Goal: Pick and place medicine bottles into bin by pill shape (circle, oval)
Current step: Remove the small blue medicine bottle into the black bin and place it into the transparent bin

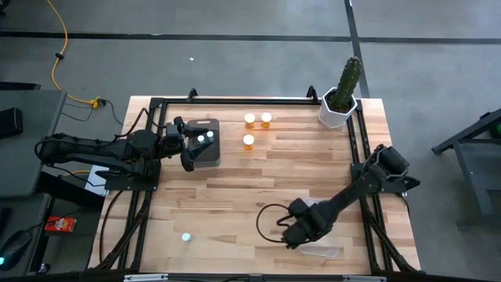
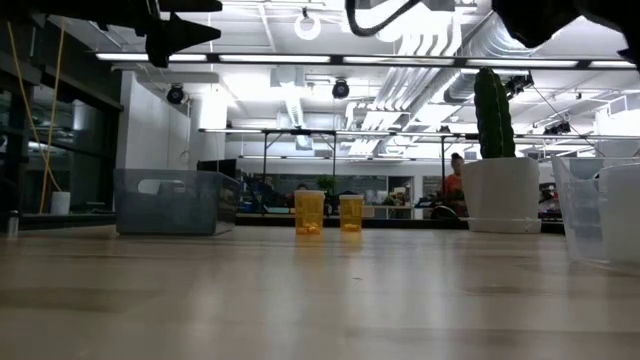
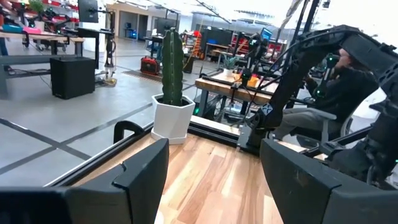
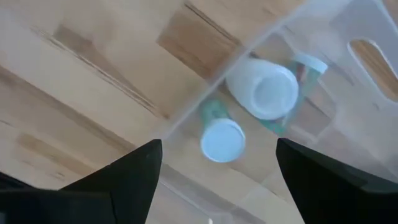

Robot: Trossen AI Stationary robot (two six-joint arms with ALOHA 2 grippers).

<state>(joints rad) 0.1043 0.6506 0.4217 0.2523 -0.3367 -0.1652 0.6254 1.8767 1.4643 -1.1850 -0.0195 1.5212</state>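
On the wooden table (image 1: 258, 188), the right gripper (image 1: 296, 235) hangs open near the front right, over a clear bin (image 4: 348, 74) holding three pale bottles (image 4: 261, 87). At far left, the left gripper (image 1: 188, 145), fingers spread and holding nothing, hovers above a grey bin (image 1: 205, 142) with light-capped bottles inside. A cactus (image 1: 347, 82) stands in the far right corner. Three orange bottles (image 1: 257, 120) stand at the far middle, and one small bottle (image 1: 186, 236) sits near the front left.

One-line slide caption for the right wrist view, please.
Open right pincer hovers over the clear bin holding three white-capped bottles.
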